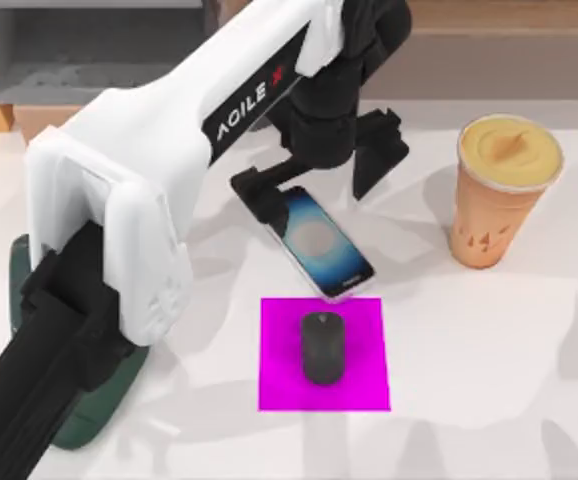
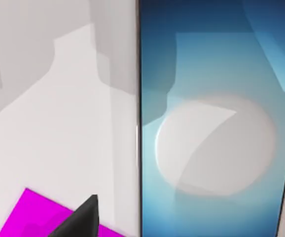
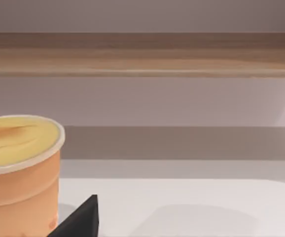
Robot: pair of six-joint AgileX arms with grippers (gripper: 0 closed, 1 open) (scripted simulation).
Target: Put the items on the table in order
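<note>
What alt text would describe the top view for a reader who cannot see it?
The left gripper hangs open over the far end of a smartphone on the white table. A mouse sits on a magenta pad; an orange cup stands right.

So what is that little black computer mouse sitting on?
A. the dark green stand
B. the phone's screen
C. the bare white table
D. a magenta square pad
D: in the top view the black mouse lies in the middle of the flat magenta pad, apart from the smartphone beyond the pad's far edge.
</note>
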